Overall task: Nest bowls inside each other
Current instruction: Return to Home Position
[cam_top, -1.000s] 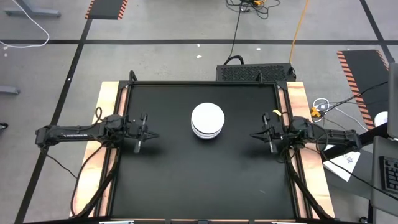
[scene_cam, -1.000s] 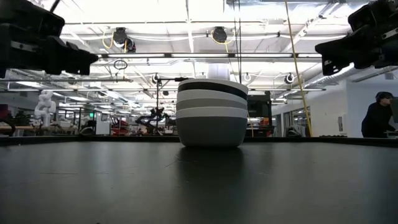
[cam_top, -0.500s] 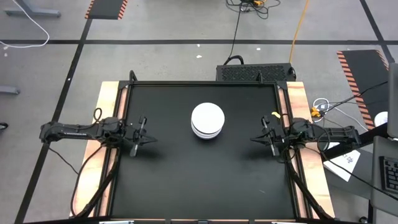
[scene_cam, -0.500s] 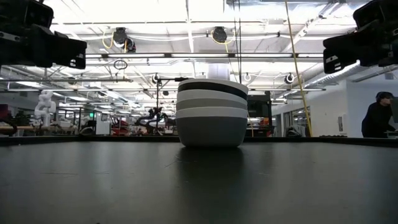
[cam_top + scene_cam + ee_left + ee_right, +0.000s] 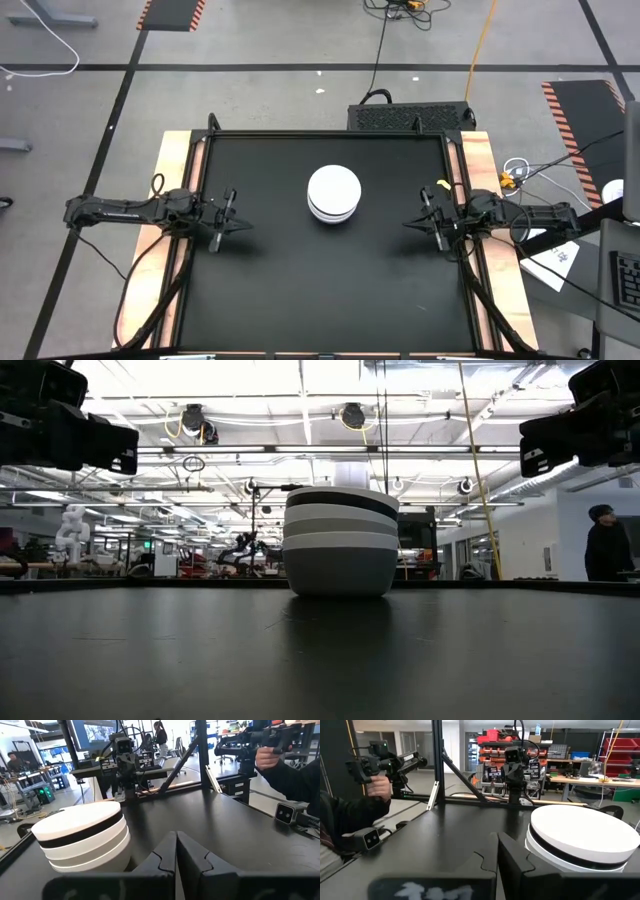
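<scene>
The bowls stand nested in one stack near the middle of the black table, resting on the bottom grey bowl; white, grey and black rims show above it. My left gripper hovers shut at the table's left side, clear of the stack. My right gripper hovers shut at the right side, also apart from it. Both point toward the stack.
The table's raised frame borders the black mat. A person's hand and dark sleeve show at the near edge beside a small camera. A person stands in the room beyond.
My left gripper has drawn back a little toward the table's left edge and slightly toward the near edge. My right gripper has drawn back slightly toward the right edge. The stack of bowls has stayed where it was.
</scene>
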Robot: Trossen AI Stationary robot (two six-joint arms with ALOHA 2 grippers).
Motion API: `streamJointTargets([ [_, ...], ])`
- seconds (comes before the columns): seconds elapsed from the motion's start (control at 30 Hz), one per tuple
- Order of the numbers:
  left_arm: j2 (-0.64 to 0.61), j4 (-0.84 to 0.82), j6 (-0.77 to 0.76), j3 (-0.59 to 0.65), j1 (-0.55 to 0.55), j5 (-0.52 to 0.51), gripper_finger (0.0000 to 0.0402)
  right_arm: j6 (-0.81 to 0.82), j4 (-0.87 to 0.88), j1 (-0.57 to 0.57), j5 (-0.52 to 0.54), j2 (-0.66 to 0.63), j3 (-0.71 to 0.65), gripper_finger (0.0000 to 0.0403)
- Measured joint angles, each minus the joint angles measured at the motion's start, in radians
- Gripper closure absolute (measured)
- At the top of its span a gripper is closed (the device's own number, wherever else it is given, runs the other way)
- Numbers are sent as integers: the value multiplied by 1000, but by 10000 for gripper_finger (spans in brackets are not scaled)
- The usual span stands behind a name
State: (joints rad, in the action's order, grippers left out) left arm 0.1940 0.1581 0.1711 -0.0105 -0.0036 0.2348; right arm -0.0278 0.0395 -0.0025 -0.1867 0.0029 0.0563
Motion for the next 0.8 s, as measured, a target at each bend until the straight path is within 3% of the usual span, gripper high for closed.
streamJointTargets([
  [0.43,0,0,1,0,0,0,399,15,-50,0,0,0,-1,403],
  [0.8,0,1,2,0,0,-1,365,51,-76,0,2,0,-1,403],
])
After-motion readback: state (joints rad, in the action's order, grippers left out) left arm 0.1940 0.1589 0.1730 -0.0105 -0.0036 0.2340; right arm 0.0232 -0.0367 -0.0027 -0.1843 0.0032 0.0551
